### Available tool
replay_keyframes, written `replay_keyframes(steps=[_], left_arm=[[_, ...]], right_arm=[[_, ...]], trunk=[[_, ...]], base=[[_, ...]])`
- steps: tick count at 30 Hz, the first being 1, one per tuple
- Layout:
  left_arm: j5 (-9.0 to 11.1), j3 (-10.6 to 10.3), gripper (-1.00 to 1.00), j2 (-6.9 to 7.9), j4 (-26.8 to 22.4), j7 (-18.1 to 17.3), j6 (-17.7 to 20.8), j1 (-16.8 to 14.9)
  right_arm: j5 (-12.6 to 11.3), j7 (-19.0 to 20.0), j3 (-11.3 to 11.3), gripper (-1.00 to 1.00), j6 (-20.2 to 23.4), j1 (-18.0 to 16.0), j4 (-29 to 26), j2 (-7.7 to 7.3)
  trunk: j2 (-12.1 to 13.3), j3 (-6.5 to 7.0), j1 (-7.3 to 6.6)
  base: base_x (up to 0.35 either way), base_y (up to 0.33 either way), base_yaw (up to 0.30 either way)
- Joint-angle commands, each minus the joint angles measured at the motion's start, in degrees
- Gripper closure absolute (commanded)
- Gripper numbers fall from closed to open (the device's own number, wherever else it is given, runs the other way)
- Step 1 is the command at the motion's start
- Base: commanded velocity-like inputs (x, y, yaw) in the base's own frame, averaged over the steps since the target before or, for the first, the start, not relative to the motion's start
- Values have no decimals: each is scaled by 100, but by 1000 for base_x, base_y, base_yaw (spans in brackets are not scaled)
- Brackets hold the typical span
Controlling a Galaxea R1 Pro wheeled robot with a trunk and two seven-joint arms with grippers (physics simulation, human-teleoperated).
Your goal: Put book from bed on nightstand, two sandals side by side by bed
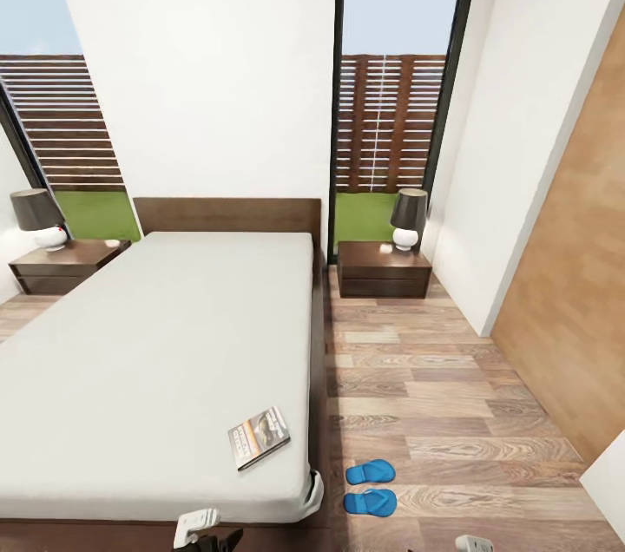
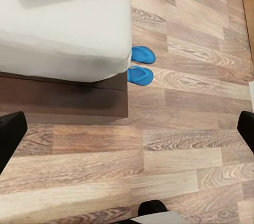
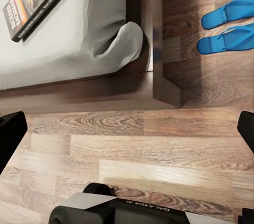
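1. Head view: the book (image 1: 259,437) is seen lying flat on the bed (image 1: 156,344) near its foot corner.
2. Two sandals (image 1: 371,487) are placed side by side on the floor (image 1: 451,413) beside the bed.
3. A nightstand (image 1: 384,270) with a lamp (image 1: 408,220) is set at each side of the headboard.
4. Both the left claw (image 2: 127,129) and right claw (image 3: 127,129) are held wide open above bare floor.

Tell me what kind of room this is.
A bedroom, most likely: a large bed with a wooden headboard, a nightstand with a lamp on each side, and sandals on the wood floor.

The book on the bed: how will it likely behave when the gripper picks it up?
The book looks thin and flat, so probably light but hard to get fingers under. The soft-looking mattress may give when pressed. Its cover may flex.
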Motion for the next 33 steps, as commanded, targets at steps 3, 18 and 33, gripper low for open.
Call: replay_keyframes(steps=[3,18,33], left_arm=[[-11,43,-100,1,10,-28,-7,-6],[-8,59,-100,16,9,-35,-8,-6],[-10,74,-100,141,-465,-1323,252,-48]], right_arm=[[14,21,-23,-100,-24,-9,8,-3],[2,21,-23,-100,-17,-8,2,-8],[-11,21,-31,-100,-8,-8,-1,-8]], trunk=[[-13,-13,4],[-13,-74,4],[-13,-207,4]], base=[[0,0,0],[0,0,0],[0,0,0]])
